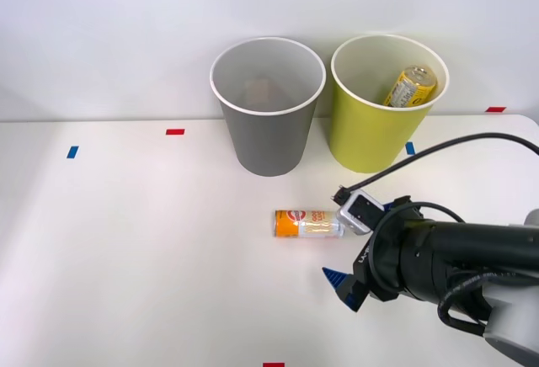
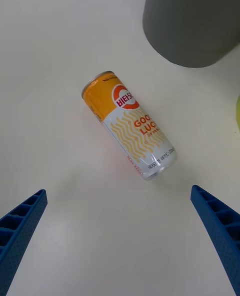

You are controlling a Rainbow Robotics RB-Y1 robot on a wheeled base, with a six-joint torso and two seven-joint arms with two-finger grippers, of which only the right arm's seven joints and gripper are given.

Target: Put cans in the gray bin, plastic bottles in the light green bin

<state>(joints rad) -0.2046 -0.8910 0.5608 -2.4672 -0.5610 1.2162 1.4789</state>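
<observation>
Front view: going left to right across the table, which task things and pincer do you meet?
gray bin → can lying on its side → right pincer, open → light green bin, with a yellow container inside.

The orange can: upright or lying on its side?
Lying on its side: the orange can rests lengthwise on the table.

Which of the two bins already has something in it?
Both: a yellow container leans inside the light green bin. The gray bin beside it has a small pale brownish thing inside.
</observation>
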